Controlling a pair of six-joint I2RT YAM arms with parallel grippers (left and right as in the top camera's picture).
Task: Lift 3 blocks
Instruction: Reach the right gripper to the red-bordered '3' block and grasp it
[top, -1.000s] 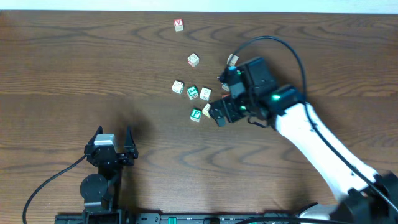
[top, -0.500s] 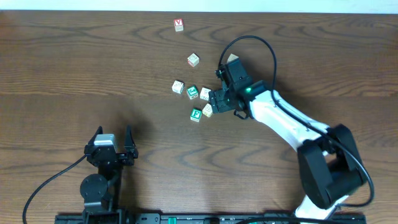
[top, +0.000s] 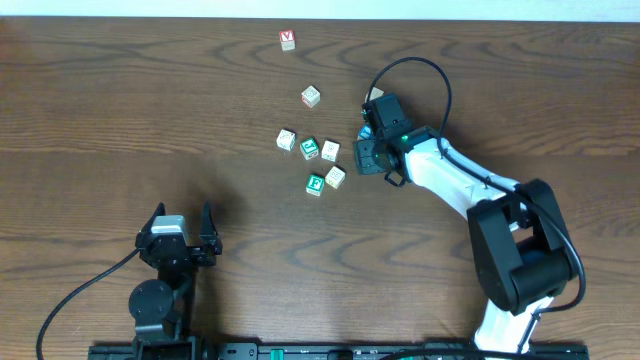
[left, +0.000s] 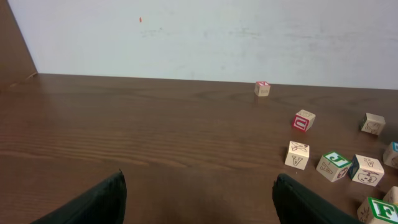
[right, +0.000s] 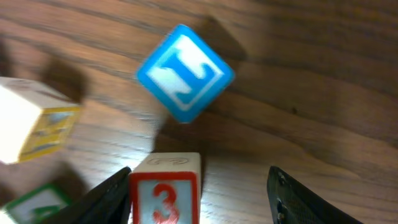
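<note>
The red-faced "3" block (right: 165, 190) stands on the table between the fingers of my right gripper (right: 200, 193). It rests against the left finger (right: 106, 202), while a gap separates it from the right finger (right: 298, 199), so the jaws are open. From overhead the right gripper (top: 362, 155) covers this block. The green "F" block (top: 315, 184) and a pale block (top: 335, 177) lie just left of that gripper. My left gripper (top: 180, 235) sits open and empty near the front edge, far from the blocks; the "F" block (left: 380, 210) shows at the far right of its view.
A blue-faced block (right: 185, 71) lies just beyond the "3" block, and a pale yellow-marked one (right: 34, 127) to its left. Other blocks (top: 310, 149) (top: 286, 140) (top: 311, 96) are scattered further back, with a red one (top: 288, 39) near the far edge.
My right gripper has come down toward the table and its jaws have narrowed around the "3" block. The left arm has not moved.
</note>
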